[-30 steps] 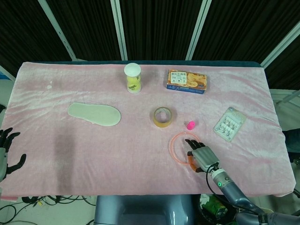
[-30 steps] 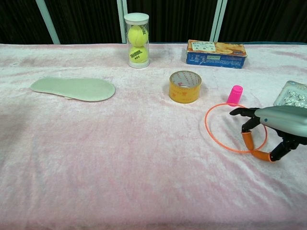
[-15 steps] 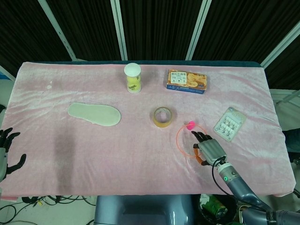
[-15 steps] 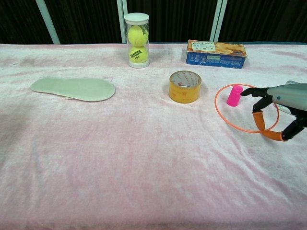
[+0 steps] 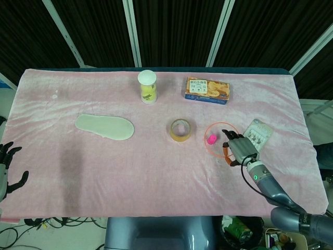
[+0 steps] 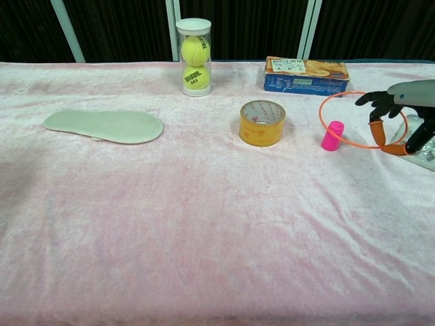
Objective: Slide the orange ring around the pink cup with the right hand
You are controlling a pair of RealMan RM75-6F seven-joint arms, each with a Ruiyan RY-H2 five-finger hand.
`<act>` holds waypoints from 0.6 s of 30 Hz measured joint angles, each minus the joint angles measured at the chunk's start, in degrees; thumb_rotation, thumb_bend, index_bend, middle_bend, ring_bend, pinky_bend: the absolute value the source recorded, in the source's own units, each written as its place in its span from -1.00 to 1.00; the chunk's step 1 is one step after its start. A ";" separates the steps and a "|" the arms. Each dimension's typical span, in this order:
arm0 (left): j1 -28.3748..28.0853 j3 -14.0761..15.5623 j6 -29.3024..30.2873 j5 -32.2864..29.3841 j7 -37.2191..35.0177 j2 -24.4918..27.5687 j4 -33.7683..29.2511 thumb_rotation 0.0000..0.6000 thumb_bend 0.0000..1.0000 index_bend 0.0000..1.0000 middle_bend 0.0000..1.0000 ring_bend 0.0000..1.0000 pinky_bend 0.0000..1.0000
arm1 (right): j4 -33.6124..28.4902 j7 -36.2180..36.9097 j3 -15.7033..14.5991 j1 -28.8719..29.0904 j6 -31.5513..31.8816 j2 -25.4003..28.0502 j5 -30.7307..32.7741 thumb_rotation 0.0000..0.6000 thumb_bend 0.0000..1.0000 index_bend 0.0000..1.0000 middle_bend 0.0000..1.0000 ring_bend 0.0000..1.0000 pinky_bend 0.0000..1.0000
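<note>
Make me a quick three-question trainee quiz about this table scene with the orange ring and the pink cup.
1. True or false: the orange ring now encircles the pink cup.
2. Which robot hand touches the ring? A) left B) right C) neither
3. Fill in: the tape roll lies to the ____ of the pink cup in the head view.

Key:
1. True, seen from the head view.
2. B; the right robot hand has fingers on the ring, while the left robot hand hovers over the table edge.
3. left

the orange ring [image 5: 220,139] encircles the pink cup [image 5: 212,139] on the pink-covered tabletop [image 5: 156,172], with the right hand [image 5: 240,149] gripping its right edge. a tape roll [image 5: 180,129] sits just left; the left hand [image 5: 6,166] shows at the frame's left edge.
</note>
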 measured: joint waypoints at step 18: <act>-0.06 -0.17 -0.14 -0.29 -0.23 0.10 0.07 1.00 -0.33 -0.57 -0.86 -1.00 -1.00 | 5.29 0.52 -1.51 4.63 -3.86 -3.33 6.73 1.00 -0.21 0.12 -1.00 -0.93 -0.68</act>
